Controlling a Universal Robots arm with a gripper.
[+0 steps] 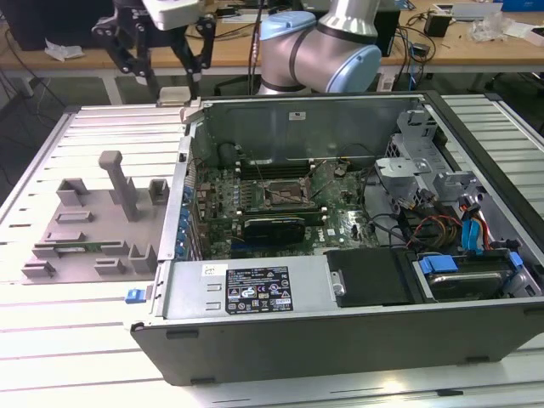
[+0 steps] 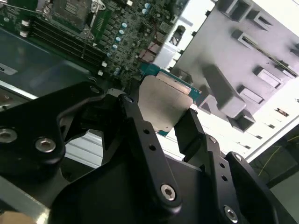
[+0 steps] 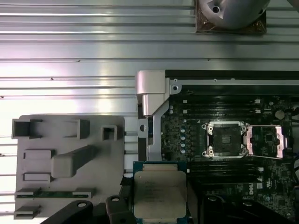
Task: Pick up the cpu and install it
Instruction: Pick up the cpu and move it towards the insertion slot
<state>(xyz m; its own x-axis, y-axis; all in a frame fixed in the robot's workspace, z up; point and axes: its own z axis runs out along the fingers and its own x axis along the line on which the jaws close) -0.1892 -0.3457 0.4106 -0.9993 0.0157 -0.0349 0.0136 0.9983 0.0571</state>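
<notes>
My gripper point(image 1: 167, 81) hangs high over the back left corner of the open computer case point(image 1: 340, 297) and is shut on the cpu point(image 1: 173, 96). In both wrist views the cpu point(image 3: 160, 193) point(image 2: 164, 105) is a flat square chip with a silver top and a green rim, clamped by its edges between the black fingers point(image 2: 135, 116). On the motherboard, the dark socket point(image 1: 285, 197) point(image 3: 226, 138) lies uncovered, with its metal plate point(image 3: 266, 141) swung open beside it. The cpu is in the air above the case wall, apart from the socket.
A grey holder tray point(image 1: 93, 221) point(image 3: 70, 163) with posts and slots lies on the slatted table at the exterior view's left; a green memory stick point(image 3: 56, 192) rests in it. Cables and drive cages point(image 1: 442, 212) crowd the case's right side. The arm's base point(image 3: 231, 14) stands behind the case.
</notes>
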